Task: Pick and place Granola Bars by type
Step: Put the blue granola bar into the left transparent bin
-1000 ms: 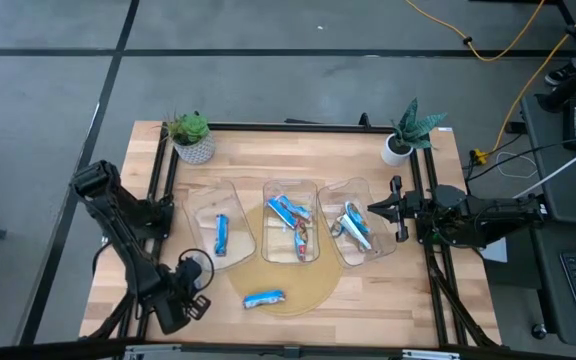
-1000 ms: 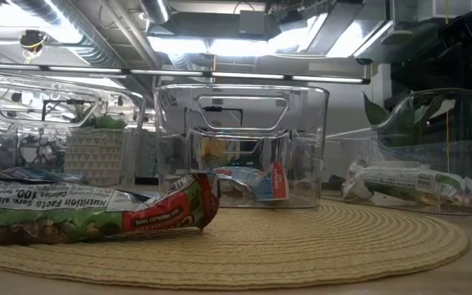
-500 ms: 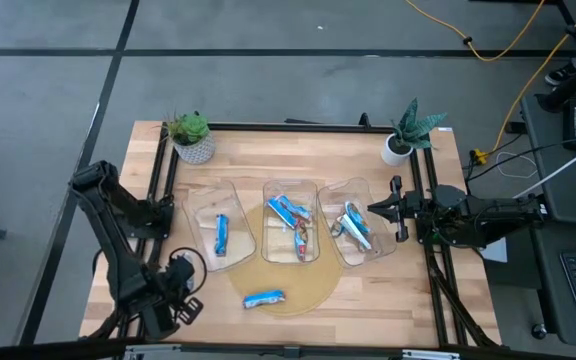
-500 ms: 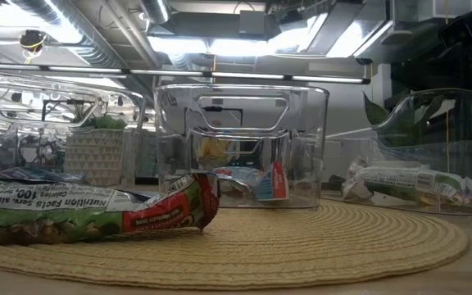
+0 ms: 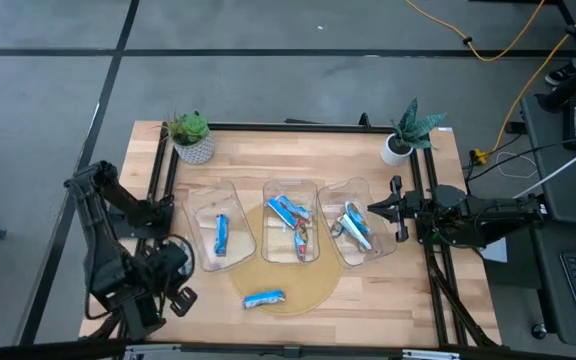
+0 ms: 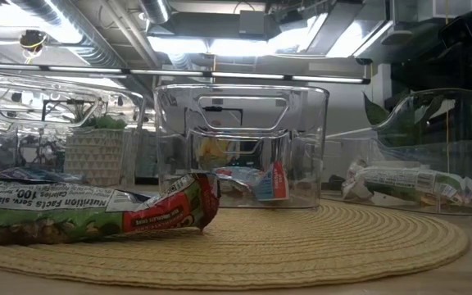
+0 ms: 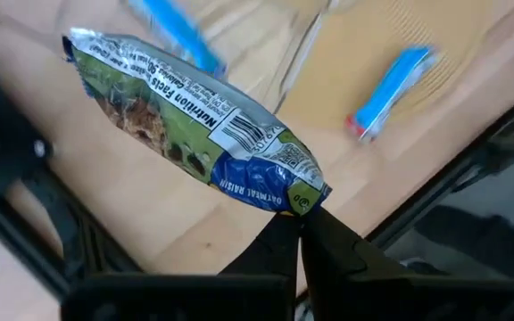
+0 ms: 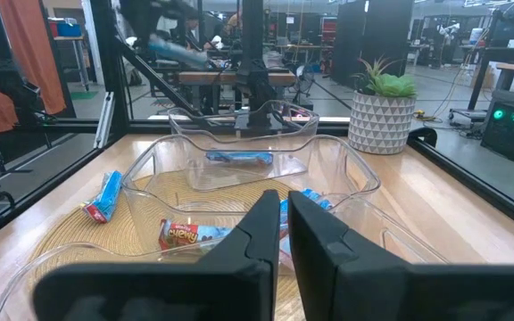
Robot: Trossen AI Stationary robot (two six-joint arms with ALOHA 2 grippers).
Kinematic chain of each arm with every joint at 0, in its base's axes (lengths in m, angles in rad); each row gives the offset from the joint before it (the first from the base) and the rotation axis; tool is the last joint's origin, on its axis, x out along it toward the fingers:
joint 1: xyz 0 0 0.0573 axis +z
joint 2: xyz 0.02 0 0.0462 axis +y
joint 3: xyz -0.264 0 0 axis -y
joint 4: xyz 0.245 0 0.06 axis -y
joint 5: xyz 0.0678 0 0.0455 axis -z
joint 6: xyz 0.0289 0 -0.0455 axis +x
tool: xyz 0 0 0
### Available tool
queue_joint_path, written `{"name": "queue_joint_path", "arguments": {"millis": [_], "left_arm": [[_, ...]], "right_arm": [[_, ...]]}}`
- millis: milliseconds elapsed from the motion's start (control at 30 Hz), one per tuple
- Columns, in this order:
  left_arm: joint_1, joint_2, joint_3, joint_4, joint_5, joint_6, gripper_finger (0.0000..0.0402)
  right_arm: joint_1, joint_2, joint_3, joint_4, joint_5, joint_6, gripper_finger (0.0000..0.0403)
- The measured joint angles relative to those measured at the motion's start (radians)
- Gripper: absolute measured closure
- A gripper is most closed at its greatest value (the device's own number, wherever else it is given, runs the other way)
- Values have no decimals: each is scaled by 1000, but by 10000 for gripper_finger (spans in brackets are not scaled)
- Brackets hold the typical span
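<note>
Sorting nearly complete: most Granola Bars point(image 5: 293, 222) binned mid-table, one blue bar point(image 5: 265, 298) loose near front edge, left gripper point(image 7: 300, 217) pinching green-wrapped bar point(image 7: 190, 125) at front-left corner, right gripper point(image 8: 282, 217) pressed together, idle.

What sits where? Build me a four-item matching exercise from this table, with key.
Things:
1. green-label bar
2. front blue bar
3. lone blue bar
4. right fingers

Places:
A. on the mat
B. in the left bin
C. pinched by the left fingers
D. at the right bin

Pairs: 1-C, 2-A, 3-B, 4-D
</note>
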Motion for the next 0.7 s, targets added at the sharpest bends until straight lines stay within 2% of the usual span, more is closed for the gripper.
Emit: {"name": "queue_joint_path", "arguments": {"millis": [267,700], "left_arm": [[13,-35,96,-11,-153,105,400],[152,-135,109,-11,-129,365,400]], "right_arm": [[0,0,0,0,0,0,372],[0,0,0,0,0,0,372]]}}
